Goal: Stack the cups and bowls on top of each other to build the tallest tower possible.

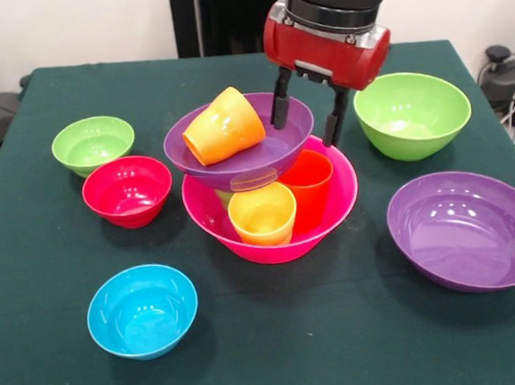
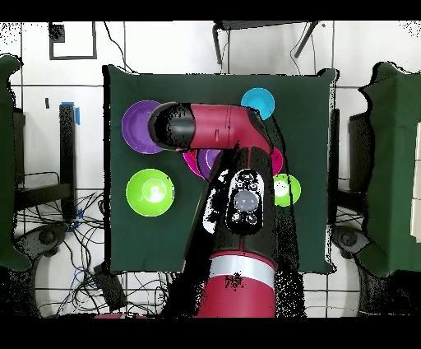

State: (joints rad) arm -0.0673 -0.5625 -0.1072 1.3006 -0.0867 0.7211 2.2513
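The tower (image 1: 266,192) carries a tilted purple bowl (image 1: 245,149); my gripper (image 1: 307,117) straddles its right rim, fingers spread apart.

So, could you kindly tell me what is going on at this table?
The gripper, jaws open, straddles the right rim of a purple bowl that rests on cups standing in the hot-pink bowl. An orange cup lies tipped inside it. Other bowls sit unstacked around the tower.

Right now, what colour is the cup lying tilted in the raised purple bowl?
Orange cup, clearest in the front view.
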